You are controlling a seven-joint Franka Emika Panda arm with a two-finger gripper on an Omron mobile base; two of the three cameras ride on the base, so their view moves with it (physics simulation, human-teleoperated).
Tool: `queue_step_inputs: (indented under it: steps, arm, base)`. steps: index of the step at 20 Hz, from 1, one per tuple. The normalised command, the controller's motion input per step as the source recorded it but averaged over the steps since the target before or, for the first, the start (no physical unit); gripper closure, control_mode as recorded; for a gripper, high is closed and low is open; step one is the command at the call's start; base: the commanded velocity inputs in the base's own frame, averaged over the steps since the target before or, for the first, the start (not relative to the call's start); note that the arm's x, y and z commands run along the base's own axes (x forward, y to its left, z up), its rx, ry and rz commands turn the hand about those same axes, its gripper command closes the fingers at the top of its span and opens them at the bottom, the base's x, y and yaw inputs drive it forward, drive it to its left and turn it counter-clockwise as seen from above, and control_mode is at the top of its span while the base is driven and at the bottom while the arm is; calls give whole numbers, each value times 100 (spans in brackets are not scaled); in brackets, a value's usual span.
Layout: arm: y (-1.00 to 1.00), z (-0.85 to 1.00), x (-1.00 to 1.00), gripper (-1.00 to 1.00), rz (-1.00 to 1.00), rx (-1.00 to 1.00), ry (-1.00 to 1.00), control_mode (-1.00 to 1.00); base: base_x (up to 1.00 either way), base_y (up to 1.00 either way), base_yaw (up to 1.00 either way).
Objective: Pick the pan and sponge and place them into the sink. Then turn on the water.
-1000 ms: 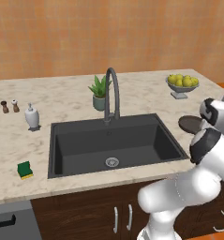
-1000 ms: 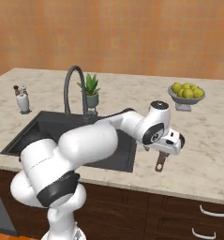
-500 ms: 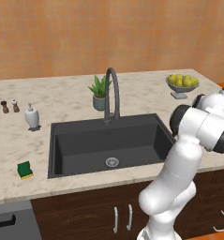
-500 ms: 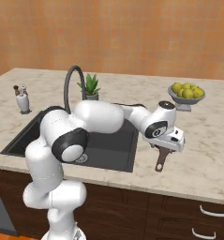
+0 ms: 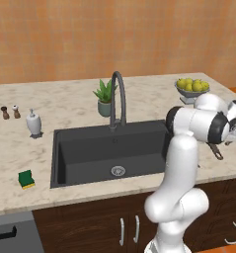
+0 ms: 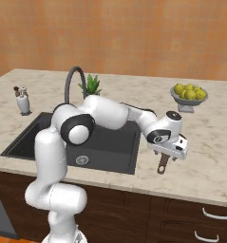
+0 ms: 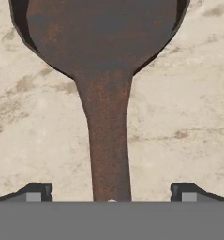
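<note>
Hanging wide open over the pan (image 7: 104, 42), the claw (image 7: 111, 190) straddles its handle — long axis midway between the tips.

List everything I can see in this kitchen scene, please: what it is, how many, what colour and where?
pan: one, dark brown, on the counter right of the sink, handle running between the finger tips
sponge: one, green over yellow, on the counter left of the sink
sink: one, dark grey, set in the counter, silver drain in its floor
faucet: one, dark grey gooseneck, behind the sink
potted plant: one, green, beside the faucet
soap dispenser: one, white, back left of the sink
shakers: two, small, dark, far left
fruit bowl: one, yellow fruit, back right
counter: one, beige marble
gripper: one, open, straddling the pan handle
</note>
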Motion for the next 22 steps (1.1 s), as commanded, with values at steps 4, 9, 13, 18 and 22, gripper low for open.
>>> queue_step_inputs:
  steps: [4, 9, 13, 18, 22]
  arm:
    - [6, -34, 1, -100, 0, 0, -2, -100]
    - [25, -32, 0, -100, 0, 0, -2, -100]
    - [10, -34, 4, -100, 0, -1, -1, -100]
    - [0, -35, 2, -100, 0, 0, 0, -100]
    - [0, -36, 0, 100, 0, -3, -1, -100]
  base:
    - [0, 0, 0]
    - [0, 0, 0]
    - [0, 0, 0]
    - [0, 0, 0]
    - [0, 0, 0]
